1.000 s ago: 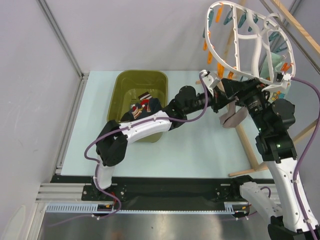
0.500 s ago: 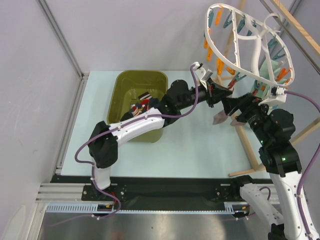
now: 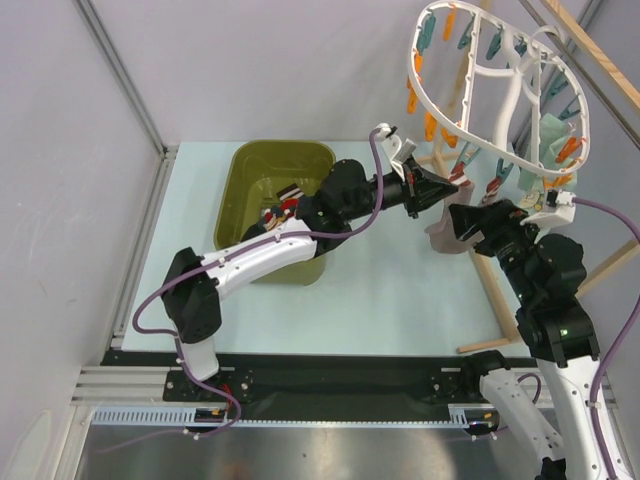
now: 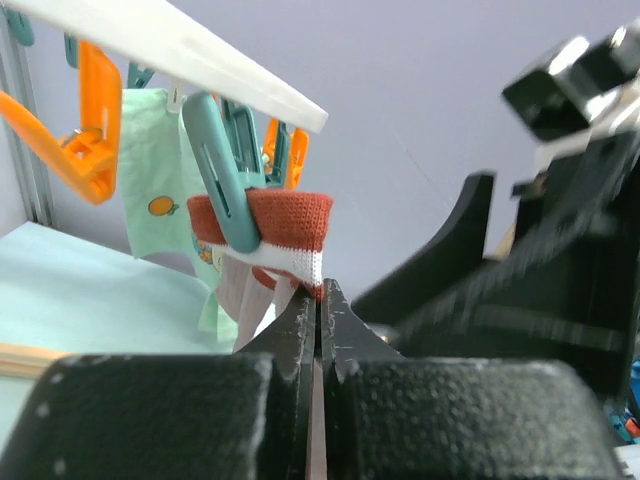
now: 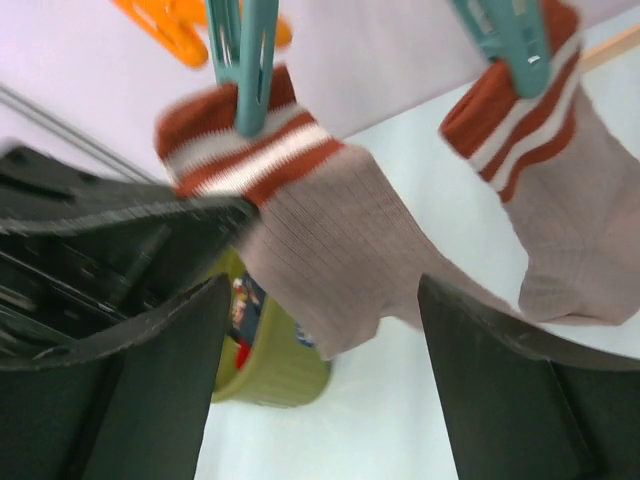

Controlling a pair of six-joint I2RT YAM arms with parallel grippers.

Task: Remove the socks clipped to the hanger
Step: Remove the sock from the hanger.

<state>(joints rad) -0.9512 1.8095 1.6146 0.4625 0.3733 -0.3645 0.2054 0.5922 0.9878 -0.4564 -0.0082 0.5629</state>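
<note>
Top view high, looking down, wrist views close, both facing one sock [image 5: 310, 240]

You have nothing to read here: no lettering, label, brand or number is legible in any view. The only marks are the small orange printed motifs on the pale mint sock [image 4: 150, 150] hanging at the far left of the left wrist view. They are pictures, not words, and too blurred to make out.
</note>
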